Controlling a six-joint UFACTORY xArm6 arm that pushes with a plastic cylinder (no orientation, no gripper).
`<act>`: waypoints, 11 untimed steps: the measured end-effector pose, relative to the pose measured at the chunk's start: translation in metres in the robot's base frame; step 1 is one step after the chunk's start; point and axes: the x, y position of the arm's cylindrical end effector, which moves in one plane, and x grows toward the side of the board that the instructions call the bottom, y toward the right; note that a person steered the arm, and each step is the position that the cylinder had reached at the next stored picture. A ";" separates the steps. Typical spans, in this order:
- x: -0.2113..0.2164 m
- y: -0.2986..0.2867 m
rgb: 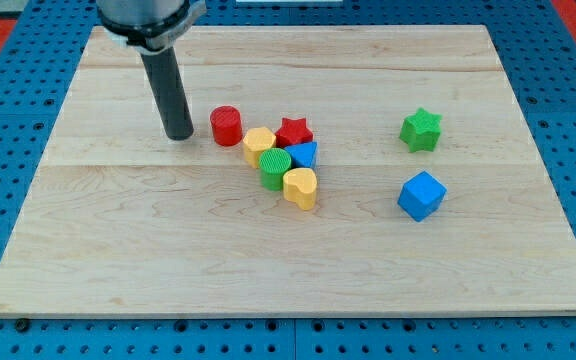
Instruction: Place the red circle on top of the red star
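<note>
The red circle stands on the wooden board, a little left of centre. The red star lies to its right, at the top of a tight cluster, with a small gap between the two. My tip rests on the board just left of the red circle, a short gap apart, not touching it. The dark rod rises from the tip toward the view's top left.
The cluster also holds a yellow hexagon, a green cylinder, a blue block and a yellow heart. A green star and a blue cube sit apart on the right. The board lies on blue pegboard.
</note>
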 end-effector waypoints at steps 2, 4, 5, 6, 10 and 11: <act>-0.009 0.028; 0.033 0.032; 0.007 0.036; -0.020 0.093; -0.079 0.152; -0.057 0.146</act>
